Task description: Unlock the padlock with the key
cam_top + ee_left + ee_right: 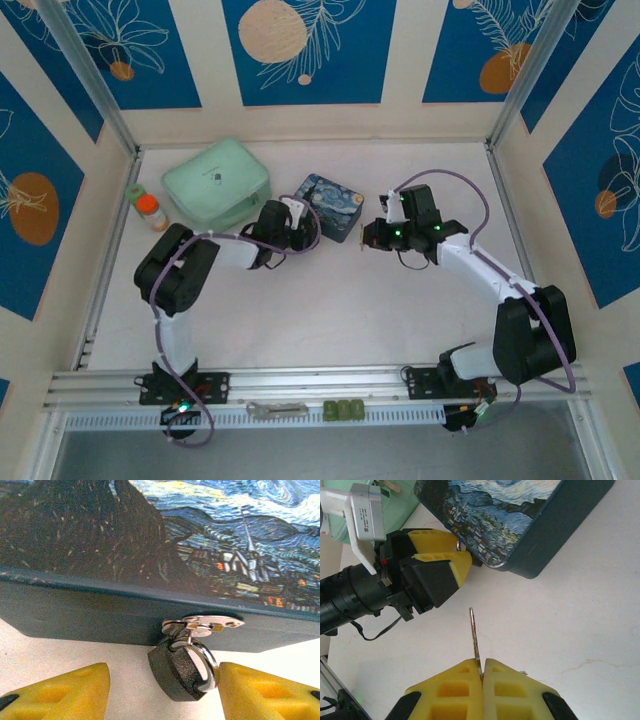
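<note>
Two robot arms stand at the table, which makes two grippers: one left gripper (462,551) and one right gripper (481,670). There is one padlock (175,672) and one key (473,630). One blue starry-night tin (335,205) and one mint-green zip case (215,183) are present. Small containers number two: one orange-capped container (152,211) and one green container (135,190). The near rail carries one grey metal bar (277,408) and three green blocks (343,410).

We log the dark padlock (175,675) tilted against the tin's (75,615) wall, the thin silvery key (474,632) pinched edge-on in the right gripper (481,664).
</note>
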You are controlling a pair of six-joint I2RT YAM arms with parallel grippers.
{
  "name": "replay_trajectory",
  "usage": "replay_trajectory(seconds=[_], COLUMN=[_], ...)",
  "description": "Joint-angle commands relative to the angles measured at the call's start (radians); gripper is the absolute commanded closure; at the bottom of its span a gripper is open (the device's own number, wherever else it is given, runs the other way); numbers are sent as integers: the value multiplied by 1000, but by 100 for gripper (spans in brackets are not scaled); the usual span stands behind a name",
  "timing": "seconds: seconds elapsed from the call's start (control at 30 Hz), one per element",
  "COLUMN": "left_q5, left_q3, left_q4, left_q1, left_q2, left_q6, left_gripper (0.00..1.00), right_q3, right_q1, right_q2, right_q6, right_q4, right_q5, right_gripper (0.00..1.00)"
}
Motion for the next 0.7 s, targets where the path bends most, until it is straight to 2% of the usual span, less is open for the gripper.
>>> replay_trajectory(seconds=[0.0, 0.1, 0.33, 0.67], left_q5=[38, 68, 60, 135], left_q3=[-18, -55, -49, 104], left_q4=[-10, 15, -54, -58], left_q1=[16, 32, 56, 51], left_q2=[-36, -66, -66, 73], left_q6=[9, -10, 45, 14], left_gripper=[41, 40, 42, 43], right_q3=[41, 34, 40, 54], right_q1=[17, 27, 39, 43], right_q2=[15, 16, 24, 32], right_q6=[-5, 10, 11, 10], right_q4=[-28, -12, -11, -26], right_q5=[-4, 2, 5, -6], right_gripper=[100, 100, 100, 100])
